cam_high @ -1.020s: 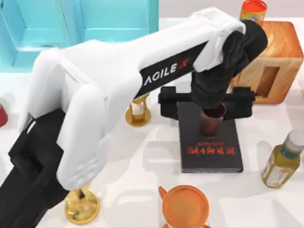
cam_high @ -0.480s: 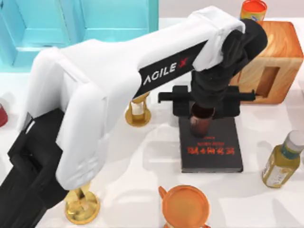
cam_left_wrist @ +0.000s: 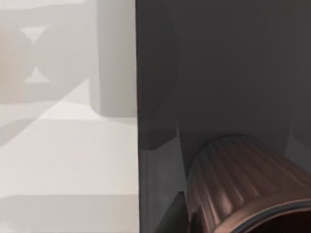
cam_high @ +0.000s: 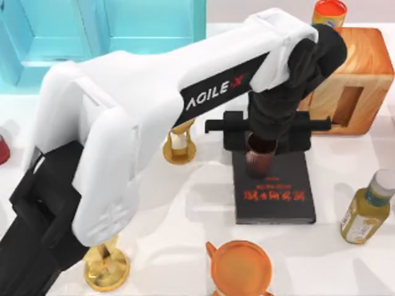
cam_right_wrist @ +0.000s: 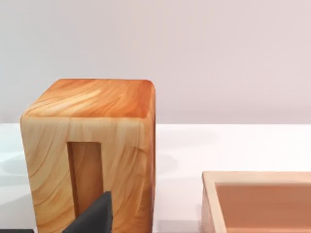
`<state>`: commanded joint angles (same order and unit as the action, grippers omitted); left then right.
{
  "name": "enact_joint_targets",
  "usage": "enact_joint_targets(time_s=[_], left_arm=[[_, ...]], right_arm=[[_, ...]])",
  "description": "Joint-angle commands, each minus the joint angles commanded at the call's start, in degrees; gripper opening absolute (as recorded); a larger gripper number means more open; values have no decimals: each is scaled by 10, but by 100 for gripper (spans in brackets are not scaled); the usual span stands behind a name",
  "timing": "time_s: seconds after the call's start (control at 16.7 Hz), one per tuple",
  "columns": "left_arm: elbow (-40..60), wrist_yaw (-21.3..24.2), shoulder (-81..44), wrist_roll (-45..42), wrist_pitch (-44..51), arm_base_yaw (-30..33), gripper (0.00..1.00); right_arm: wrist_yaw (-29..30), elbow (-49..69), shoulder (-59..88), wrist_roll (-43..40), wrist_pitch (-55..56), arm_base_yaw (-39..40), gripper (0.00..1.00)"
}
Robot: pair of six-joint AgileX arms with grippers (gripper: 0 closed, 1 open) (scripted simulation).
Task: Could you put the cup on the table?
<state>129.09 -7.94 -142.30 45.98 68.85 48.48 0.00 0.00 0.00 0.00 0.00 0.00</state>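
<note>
The cup (cam_high: 259, 155), a small ribbed reddish-brown tumbler, hangs over the far end of a black book with red lettering (cam_high: 274, 194). My left gripper (cam_high: 261, 143) reaches down from above and is shut on the cup, with its fingers hidden under the black wrist. In the left wrist view the cup (cam_left_wrist: 243, 187) is close to the camera over the dark book (cam_left_wrist: 218, 73), and the white table (cam_left_wrist: 68, 160) lies beside the book. The table (cam_high: 185, 203) spreads around the book.
A wooden block with a slot (cam_high: 355, 80) (cam_right_wrist: 92, 150) stands right of the gripper, an orange can (cam_high: 328, 11) behind it. A yellow bottle (cam_high: 364, 209), an orange mug (cam_high: 241, 268), a gold goblet (cam_high: 106, 268), a gold hourglass-like piece (cam_high: 179, 145) and a teal cabinet (cam_high: 105, 31) surround the book. A wooden tray (cam_right_wrist: 260, 204) lies beside the block.
The cup has shifted left between the fingers of my left gripper, whose black body has drawn in around it.
</note>
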Motion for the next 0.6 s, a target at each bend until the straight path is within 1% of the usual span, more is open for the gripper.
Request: enact_joint_targets(time_s=[0.36,0.6], left_arm=[[2,0,-1,-1,2,3,0],[65,1,-13,-2,52,6,0]], right_arm=[[0,0,0,0,0,0,100],[0,0,0,0,0,0,100]])
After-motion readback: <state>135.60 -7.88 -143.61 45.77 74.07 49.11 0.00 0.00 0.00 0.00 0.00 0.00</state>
